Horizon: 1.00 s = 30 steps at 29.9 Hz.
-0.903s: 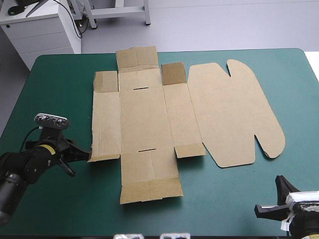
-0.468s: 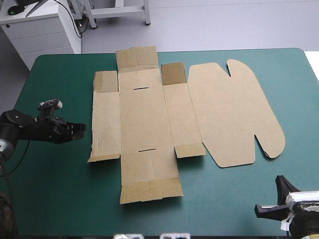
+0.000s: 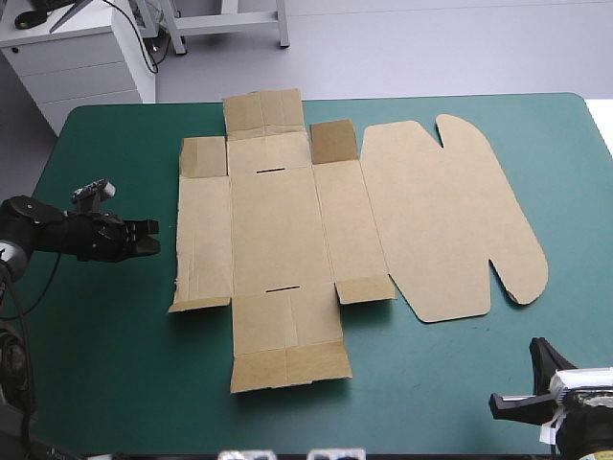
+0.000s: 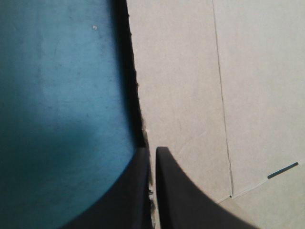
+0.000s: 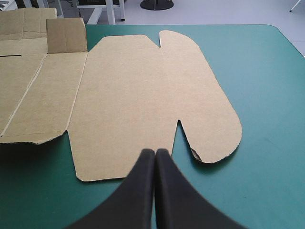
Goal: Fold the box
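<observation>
High view, brown box lying flat

Left gripper, its black fingers drawn all but together with a sliver of gap, points along the ragged edge of the brown box at 12 o'clock. Teal-green cover lies at 10 o'clock, a crease runs at 1 o'clock, and a short dark slit sits at 3 o'clock.

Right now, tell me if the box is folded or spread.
Spread: the box lies as one open sheet on the teal-green cover, no walls tucked.
</observation>
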Available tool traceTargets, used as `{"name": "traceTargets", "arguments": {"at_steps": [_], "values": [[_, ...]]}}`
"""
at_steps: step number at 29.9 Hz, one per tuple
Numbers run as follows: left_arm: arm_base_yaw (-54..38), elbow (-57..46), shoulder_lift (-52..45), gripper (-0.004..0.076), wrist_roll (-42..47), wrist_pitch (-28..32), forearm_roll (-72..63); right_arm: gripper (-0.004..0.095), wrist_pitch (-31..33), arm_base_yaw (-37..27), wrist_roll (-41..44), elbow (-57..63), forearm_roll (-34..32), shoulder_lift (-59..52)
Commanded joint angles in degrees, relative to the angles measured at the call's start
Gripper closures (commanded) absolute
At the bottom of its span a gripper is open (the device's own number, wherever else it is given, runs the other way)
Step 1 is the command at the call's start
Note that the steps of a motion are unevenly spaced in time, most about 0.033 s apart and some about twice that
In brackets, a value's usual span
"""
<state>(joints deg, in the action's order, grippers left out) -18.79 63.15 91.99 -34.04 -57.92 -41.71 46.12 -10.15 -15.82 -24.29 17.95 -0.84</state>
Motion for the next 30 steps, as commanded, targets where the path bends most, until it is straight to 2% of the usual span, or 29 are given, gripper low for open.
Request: {"name": "traceTargets", "arguments": {"at_steps": [1,6,8,12,17,30], "values": [[0.1,1.7,-1.7,0.0563,0.5,0.4,-3.2,0.0927,-4.1,-0.1,-0.1,-1.8,0.6,-1.1],[0.2,1.7,-0.5,0.0183,0.8,1.1,-5.7,0.0927,-4.1,-0.1,-0.1,-1.8,0.6,-1.1],[0.2,1.7,0.2,0.0116,0.8,1.4,-6.2,0.0927,-4.1,-0.1,-0.1,-1.7,0.6,-1.1],[0.3,1.7,2.0,0.0106,0.8,1.1,-9.8,0.0927,-4.1,-0.1,-0.1,-1.7,0.6,-1.1],[1.2,1.7,3.6,0.0106,0.7,-3.3,-13.5,0.0927,-4.1,-0.1,-0.1,-1.7,0.6,-1.1],[6.0,1.6,6.0,0.0106,0.1,-2.0,-7.7,0.0927,-4.1,-0.1,-0.1,-1.7,0.6,-1.1]]}}
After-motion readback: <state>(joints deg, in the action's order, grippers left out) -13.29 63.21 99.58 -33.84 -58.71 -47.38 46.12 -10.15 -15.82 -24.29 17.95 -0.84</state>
